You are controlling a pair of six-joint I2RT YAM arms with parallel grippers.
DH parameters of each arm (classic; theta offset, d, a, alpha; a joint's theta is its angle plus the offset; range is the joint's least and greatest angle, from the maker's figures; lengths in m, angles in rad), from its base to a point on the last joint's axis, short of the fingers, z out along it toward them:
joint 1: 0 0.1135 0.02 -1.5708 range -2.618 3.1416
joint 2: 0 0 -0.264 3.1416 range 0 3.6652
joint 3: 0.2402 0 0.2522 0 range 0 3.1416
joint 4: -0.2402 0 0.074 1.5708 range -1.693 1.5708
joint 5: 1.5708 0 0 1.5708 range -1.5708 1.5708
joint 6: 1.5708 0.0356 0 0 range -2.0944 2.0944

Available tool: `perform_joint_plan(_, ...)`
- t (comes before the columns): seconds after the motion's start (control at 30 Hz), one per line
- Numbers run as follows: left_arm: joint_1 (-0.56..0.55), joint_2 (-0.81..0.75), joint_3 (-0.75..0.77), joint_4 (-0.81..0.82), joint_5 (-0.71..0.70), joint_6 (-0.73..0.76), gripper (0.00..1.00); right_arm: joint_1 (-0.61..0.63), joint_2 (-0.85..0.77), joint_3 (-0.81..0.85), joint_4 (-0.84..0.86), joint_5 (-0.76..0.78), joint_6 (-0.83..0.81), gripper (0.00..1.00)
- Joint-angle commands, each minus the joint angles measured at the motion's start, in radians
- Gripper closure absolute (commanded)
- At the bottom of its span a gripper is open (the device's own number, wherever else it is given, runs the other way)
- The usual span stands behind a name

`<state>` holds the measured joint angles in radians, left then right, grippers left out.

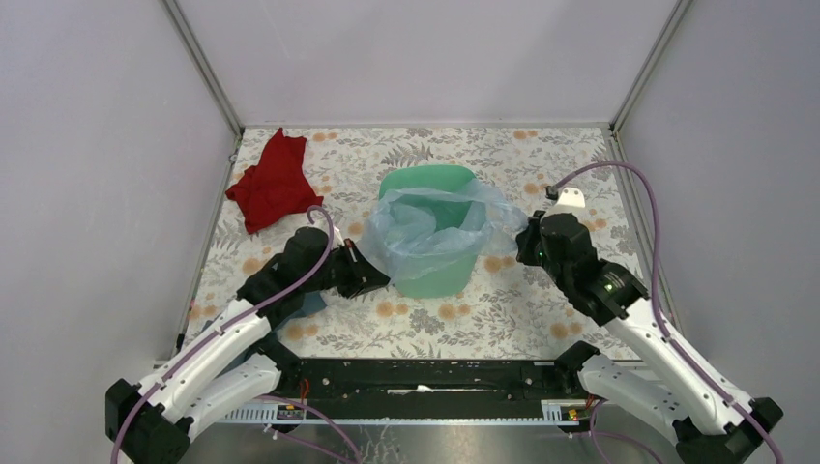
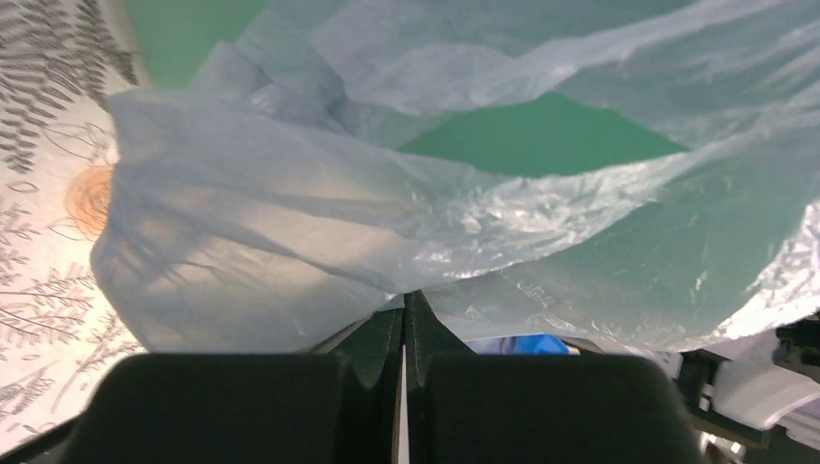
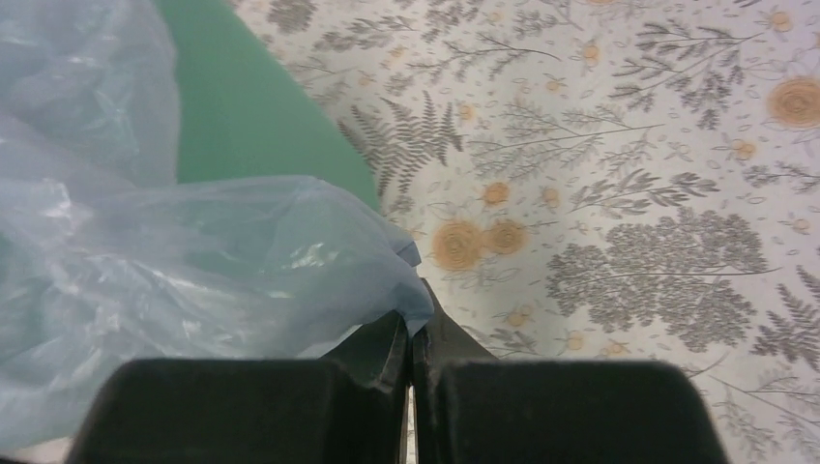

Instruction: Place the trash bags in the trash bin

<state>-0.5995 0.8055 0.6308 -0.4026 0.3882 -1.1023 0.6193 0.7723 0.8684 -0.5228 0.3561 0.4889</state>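
The mint-green trash bin (image 1: 430, 278) stands upright mid-table. The pale-blue translucent trash bag (image 1: 430, 227) is spread over the bin's mouth, its film hanging inside and over the rim. My left gripper (image 1: 375, 275) is shut on the bag's left edge beside the bin; in the left wrist view the film (image 2: 290, 222) comes out of the closed tips (image 2: 404, 300), with the green bin (image 2: 541, 135) behind. My right gripper (image 1: 527, 244) is shut on the bag's right edge; in the right wrist view the film (image 3: 193, 261) is pinched at the tips (image 3: 414, 324), next to the bin wall (image 3: 251, 116).
A red cloth (image 1: 274, 182) lies crumpled at the far left of the flower-patterned tabletop (image 1: 541, 300). A grey-blue cloth (image 1: 311, 304) shows under my left arm. White walls close off the left, back and right sides.
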Motion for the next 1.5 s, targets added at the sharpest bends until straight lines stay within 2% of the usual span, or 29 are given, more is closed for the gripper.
perform_joint_plan(0.0,-0.005,0.012,0.016,-0.040,-0.112,0.098,1.00,0.004,0.065,-0.031,0.092,0.121,-0.101,0.97)
perform_joint_plan(0.23,-0.005,0.048,0.055,-0.110,-0.229,0.212,0.98,0.004,0.165,-0.026,0.163,0.095,-0.209,0.80)
perform_joint_plan(0.37,-0.005,0.023,0.097,-0.183,-0.280,0.283,0.81,0.004,0.154,0.029,0.076,0.059,-0.217,0.63)
perform_joint_plan(0.5,-0.005,-0.053,0.112,-0.251,-0.295,0.336,0.50,0.003,0.079,0.060,-0.020,-0.021,-0.196,0.42)
perform_joint_plan(0.57,-0.005,-0.099,0.113,-0.275,-0.288,0.354,0.39,0.003,0.044,0.086,-0.070,-0.076,-0.193,0.32)
perform_joint_plan(0.63,-0.005,-0.140,0.121,-0.300,-0.269,0.369,0.30,0.005,0.022,0.122,-0.118,-0.125,-0.203,0.22)
perform_joint_plan(0.77,-0.004,-0.216,0.167,-0.356,-0.242,0.383,0.17,0.003,0.001,0.207,-0.222,-0.151,-0.240,0.13)
perform_joint_plan(0.9,-0.005,-0.238,0.266,-0.408,-0.285,0.404,0.09,0.003,0.002,0.289,-0.253,-0.123,-0.294,0.08)
perform_joint_plan(1.0,-0.005,-0.192,0.350,-0.419,-0.340,0.442,0.02,0.003,0.039,0.357,-0.232,-0.143,-0.329,0.05)
perform_joint_plan(1.17,-0.005,-0.072,0.387,-0.349,-0.385,0.500,0.01,0.004,0.149,0.415,-0.128,-0.159,-0.367,0.03)
perform_joint_plan(1.47,0.030,0.087,0.389,-0.193,-0.404,0.555,0.01,0.002,0.353,0.469,0.027,-0.197,-0.443,0.11)
